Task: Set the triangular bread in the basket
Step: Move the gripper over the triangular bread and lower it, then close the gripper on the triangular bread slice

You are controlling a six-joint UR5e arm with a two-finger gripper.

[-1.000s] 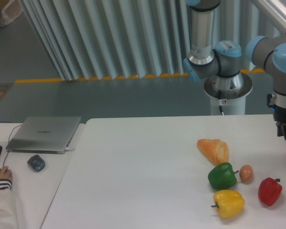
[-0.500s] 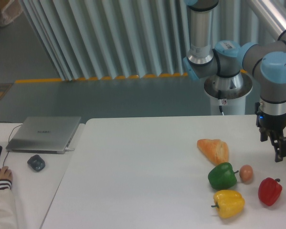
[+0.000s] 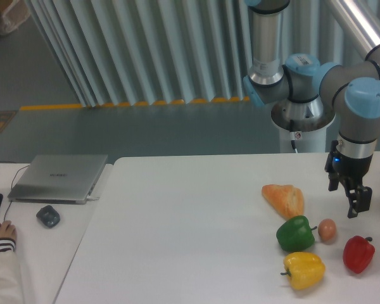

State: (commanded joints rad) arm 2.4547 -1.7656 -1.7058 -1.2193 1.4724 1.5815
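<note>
Bread on the white worktop, end effector held above and to its right

Bread of triangular shape, the triangular bread point(image 3: 284, 199), is seen lying flat on the white worktop point(image 3: 177, 240), toward the right side. In front of it a green bell pepper point(image 3: 296, 233) is set, with a small brown egg point(image 3: 327, 230) just beside that pepper on the right. A yellow bell pepper point(image 3: 304, 270) is placed nearer the front edge, and a red bell pepper point(image 3: 358, 254) is found at the far right.

The end effector point(image 3: 353, 201) is held above the worktop, right of the bread and above the egg and red pepper, touching nothing. Nothing is gripped by it; its fingers are spread wide. The arm's grey links and blue joint caps are seen rising behind it to a round base point(image 3: 302, 117) beyond the worktop's rear edge.

On a separate surface at the left a closed silver laptop point(image 3: 59, 177) is laid, with a dark mouse point(image 3: 48, 216) in front of it. A person's hand point(image 3: 1, 234) in a striped cuff is rested at the left edge.

The room behind is closed off by pale pleated curtains point(image 3: 145, 50), and a grey floor is marked with a yellow line point(image 3: 114, 104).
</note>
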